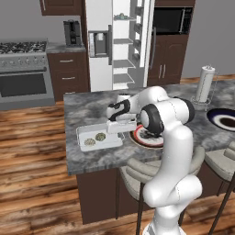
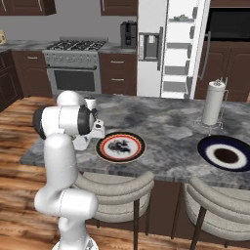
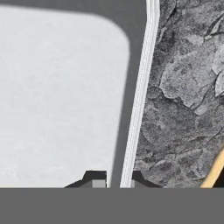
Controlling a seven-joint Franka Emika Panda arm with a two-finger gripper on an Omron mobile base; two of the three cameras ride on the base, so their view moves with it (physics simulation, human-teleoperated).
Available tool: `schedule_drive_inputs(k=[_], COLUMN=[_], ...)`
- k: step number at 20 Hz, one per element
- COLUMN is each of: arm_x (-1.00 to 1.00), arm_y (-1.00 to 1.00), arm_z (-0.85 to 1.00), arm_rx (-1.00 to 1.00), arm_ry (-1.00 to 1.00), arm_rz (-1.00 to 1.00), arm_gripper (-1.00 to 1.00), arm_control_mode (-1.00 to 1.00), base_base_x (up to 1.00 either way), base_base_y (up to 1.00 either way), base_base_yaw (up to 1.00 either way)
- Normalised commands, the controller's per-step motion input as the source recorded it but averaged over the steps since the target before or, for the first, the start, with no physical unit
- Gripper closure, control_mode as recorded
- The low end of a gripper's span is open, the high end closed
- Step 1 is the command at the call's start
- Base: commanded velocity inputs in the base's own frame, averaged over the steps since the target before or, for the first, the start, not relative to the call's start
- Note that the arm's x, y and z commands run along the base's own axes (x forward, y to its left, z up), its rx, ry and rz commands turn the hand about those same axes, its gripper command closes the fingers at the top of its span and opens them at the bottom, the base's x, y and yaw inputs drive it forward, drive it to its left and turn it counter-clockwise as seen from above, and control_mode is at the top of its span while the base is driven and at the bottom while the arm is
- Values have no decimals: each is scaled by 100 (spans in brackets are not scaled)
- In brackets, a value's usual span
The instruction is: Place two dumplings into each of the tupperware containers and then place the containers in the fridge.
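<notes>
A translucent white tupperware container (image 1: pixel 84 136) sits on the marble island with two dumplings (image 1: pixel 90 142) (image 1: pixel 100 136) inside. My gripper (image 1: pixel 117 129) reaches down at its right end. In the hand view the gripper (image 3: pixel 117 180) is shut on the container's thin side wall (image 3: pixel 139 94), one fingertip (image 3: pixel 97 178) inside the tub and the other outside over the marble. The fridge (image 1: pixel 121 41) stands open behind the island, white shelves showing. A small pale tub-like thing (image 1: pixel 121 17) rests on its top shelf.
A red-rimmed plate (image 1: pixel 151 141) lies right beside the container, partly under my arm. A dark blue plate (image 1: pixel 222 118) and a paper towel roll (image 1: pixel 204 84) stand farther right. Stools (image 2: pixel 114 188) line the island's near side. The stove (image 1: pixel 23 69) is at left.
</notes>
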Motion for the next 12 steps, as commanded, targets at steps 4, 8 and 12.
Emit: schedule_drive_inputs(k=[4,8,12], arm_x=[-6,-23,-51], arm_y=[-14,-27,-46], arm_z=[49,81,70], arm_rx=[6,5,3], arm_ry=[0,5,7], arm_rz=[0,-4,-13], arm_gripper=[100,100,100], arm_control_mode=[-100,-100,-100], base_base_x=[0,0,0], base_base_y=[0,0,0], base_base_yaw=[0,0,0])
